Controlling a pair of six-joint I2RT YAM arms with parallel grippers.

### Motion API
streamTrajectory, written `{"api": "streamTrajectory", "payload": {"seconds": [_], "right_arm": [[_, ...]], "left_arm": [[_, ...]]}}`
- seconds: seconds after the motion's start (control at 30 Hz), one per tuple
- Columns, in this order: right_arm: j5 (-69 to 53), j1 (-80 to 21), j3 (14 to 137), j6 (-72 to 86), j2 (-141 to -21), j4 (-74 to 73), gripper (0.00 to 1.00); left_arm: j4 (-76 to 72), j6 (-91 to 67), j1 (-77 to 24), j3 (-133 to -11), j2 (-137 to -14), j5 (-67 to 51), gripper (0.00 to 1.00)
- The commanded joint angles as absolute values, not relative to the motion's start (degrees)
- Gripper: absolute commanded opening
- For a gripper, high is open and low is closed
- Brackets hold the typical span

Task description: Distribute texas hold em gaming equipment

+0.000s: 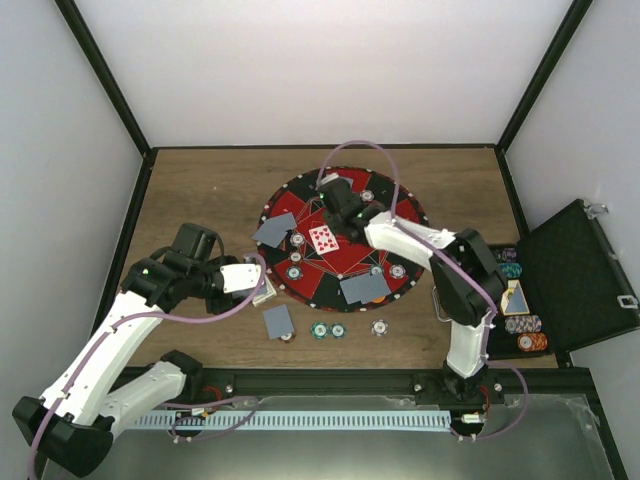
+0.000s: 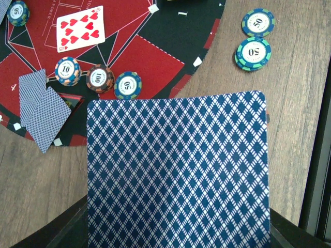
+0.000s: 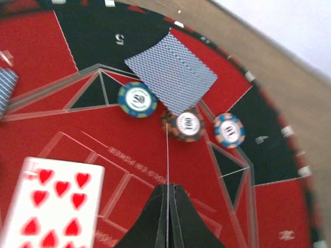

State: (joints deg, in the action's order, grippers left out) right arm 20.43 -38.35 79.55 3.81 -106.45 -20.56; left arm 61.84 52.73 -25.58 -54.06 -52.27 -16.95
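Two worries at once: left fingers (image 2: 67, 233) clamp a blue-backed deck of cards by its side edges, beside the mat (image 2: 145, 62) toward the surface's (image 1: 200, 190) left edge, so it may pop loose, while right fingers (image 3: 155, 217), pressed together, could nudge the 100 chip (image 3: 189, 125).
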Motion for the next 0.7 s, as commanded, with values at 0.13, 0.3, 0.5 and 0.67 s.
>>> {"api": "streamTrajectory", "payload": {"seconds": [0.13,0.3,0.5,0.67], "right_arm": [[43.3,-43.4,70.9,-36.9,-113.5,12.6,0.01],[41.5,-43.4,70.1,-37.5,-116.3,12.1,0.01],[38.6,-43.4,66.5,-32.4,-114.3,7.4,0.15],[31.7,-43.4,66.7,-26.1,-112.3,-2.8,0.35]], "left_arm": [[60.9,52.6,-25.5,-55.4,-51.9,-17.6,0.05],[60.9,52.6,-25.5,-55.2,-51.5,-17.1,0.05],[60.9,53.1,-25.5,-54.7,-51.0,-16.9,0.05],[60.7,52.8,-25.5,-55.1,-51.6,-17.8,0.05]]}}
